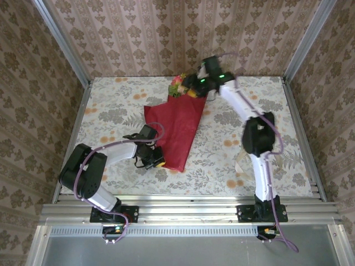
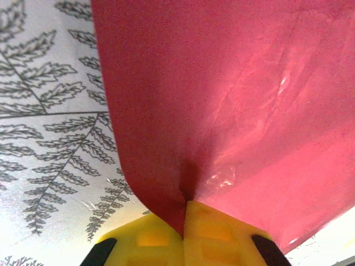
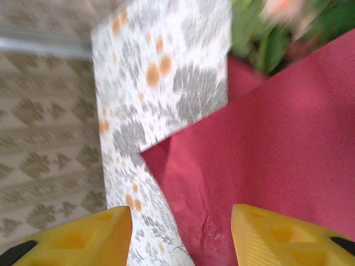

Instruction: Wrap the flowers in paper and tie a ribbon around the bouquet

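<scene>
**Wrapping partly done, ribbon not yet tied**

The paper (image 1: 175, 127) is seen on the flowered tablecloth (image 1: 111, 111) as a long red shape. It is wide at the far end and narrows to a tip near the left arm. The flowers (image 1: 177, 86) lie at the far, wide end. Their pink and green heads stick out past the paper's edge, while the stems are hidden, so it is judged that they are already covered by the sheet. In the right wrist view two red layers are seen to overlap with a step between them, which suggests that one fold has been made. The shape is loose and flat, and a firm cone is not yet formed.

The left gripper (image 2: 184, 215) is clenched on the near tip of the paper: in its wrist view the yellow fingers (image 2: 222, 238) are pressed together with the red sheet pinched between them. The right gripper (image 3: 180, 233) is moving quickly, well above the paper, beside the flower heads. Its jaws are spread apart and nothing is gripped between them.

No ribbon is seen around the paper. A pale narrow strip (image 1: 239, 169) is noticed on the cloth close to the lower part of the right arm, well apart from the paper. It may be the ribbon, but this cannot be told for sure.

By this judgement the first half of the task is under way. The paper has yet to be rolled tighter around the stems, and all of the tying is left to be done.
</scene>
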